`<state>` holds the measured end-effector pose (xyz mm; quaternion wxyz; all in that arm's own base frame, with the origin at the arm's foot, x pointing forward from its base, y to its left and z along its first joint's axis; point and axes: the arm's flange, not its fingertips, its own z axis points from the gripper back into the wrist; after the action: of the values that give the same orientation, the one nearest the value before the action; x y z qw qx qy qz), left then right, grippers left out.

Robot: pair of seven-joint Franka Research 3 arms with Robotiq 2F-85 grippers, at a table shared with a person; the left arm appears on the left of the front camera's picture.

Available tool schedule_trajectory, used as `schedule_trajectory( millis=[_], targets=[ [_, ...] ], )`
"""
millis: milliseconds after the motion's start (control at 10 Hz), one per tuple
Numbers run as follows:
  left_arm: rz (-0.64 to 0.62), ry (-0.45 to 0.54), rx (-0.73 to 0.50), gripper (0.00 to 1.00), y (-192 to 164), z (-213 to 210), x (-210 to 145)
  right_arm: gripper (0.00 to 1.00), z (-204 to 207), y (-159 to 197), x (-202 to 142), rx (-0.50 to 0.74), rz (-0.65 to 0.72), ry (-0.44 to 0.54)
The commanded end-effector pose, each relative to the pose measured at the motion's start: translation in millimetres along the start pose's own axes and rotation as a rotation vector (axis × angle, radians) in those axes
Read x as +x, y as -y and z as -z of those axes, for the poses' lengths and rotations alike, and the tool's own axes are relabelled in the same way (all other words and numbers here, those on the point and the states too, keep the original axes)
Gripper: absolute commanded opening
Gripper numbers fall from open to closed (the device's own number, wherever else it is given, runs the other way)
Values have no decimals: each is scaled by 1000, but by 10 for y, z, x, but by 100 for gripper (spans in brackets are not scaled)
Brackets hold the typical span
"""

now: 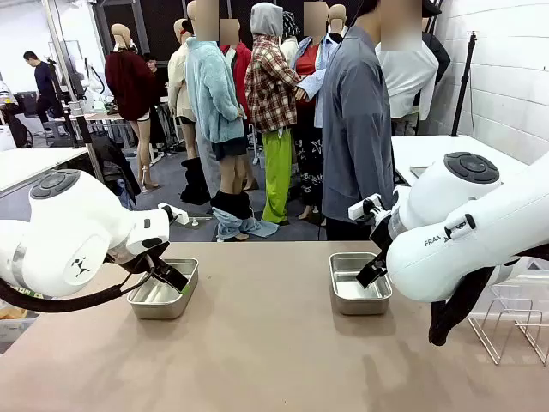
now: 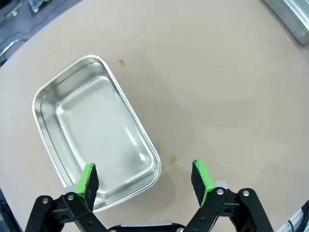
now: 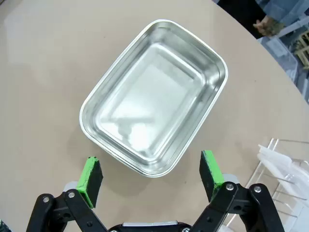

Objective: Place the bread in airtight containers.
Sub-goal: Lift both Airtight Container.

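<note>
On the table (image 1: 274, 360), the left tub (image 1: 159, 311) and, well apart from it, the right tub (image 1: 360, 302). Both without lids and bare inside: no bread in either, so judged to be at the very start of the job.

Just above the left tub, the left claw (image 1: 171, 276), spread wide and pinching nothing. At the right edge of the right tub, the right claw (image 1: 371, 273), likewise spread and empty. Each arm plainly nearer its own tub, so probably one tub per arm. No telling from which side the bread will come.

From the front, long axis of each tub seemingly running near to far. From the left wrist, the left claw (image 2: 145, 176) sits off-centre. One pad (image 2: 88, 179) over a corner of the left tub (image 2: 91, 130), the other over bare table beside it, the tub's length slanting away. From the right wrist, the right claw (image 3: 150, 169) better centred: pads flanking one short end of the right tub (image 3: 154, 96), both just outside the rim.

For a drop into either tub, probably calls for a shift along the tub's length, more so on the left.

From the front, also a person (image 1: 356, 146) standing at the far side and a wire rack (image 1: 515, 330) at the near right. From the left wrist, the edge of a steel tray (image 2: 289, 14) at the far corner. From the right wrist, a clear plastic piece (image 3: 280, 159) beside the claw, perhaps a lid.
</note>
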<state>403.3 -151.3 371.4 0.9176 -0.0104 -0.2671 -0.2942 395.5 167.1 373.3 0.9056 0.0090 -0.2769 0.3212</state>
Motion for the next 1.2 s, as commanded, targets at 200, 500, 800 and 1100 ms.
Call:
schedule_trajectory(
  millis=[200,500,800,1100],
  targets=[
    [0,0,0,100,0,0,0,100,0,0,0,0,0,0],
    [0,0,0,100,0,0,0,100,0,0,0,0,0,0],
    [0,0,0,100,0,0,0,100,0,0,0,0,0,0],
    [65,81,116,100,-145,-548,253,100,-474,205,144,-79,23,154]
  ],
)
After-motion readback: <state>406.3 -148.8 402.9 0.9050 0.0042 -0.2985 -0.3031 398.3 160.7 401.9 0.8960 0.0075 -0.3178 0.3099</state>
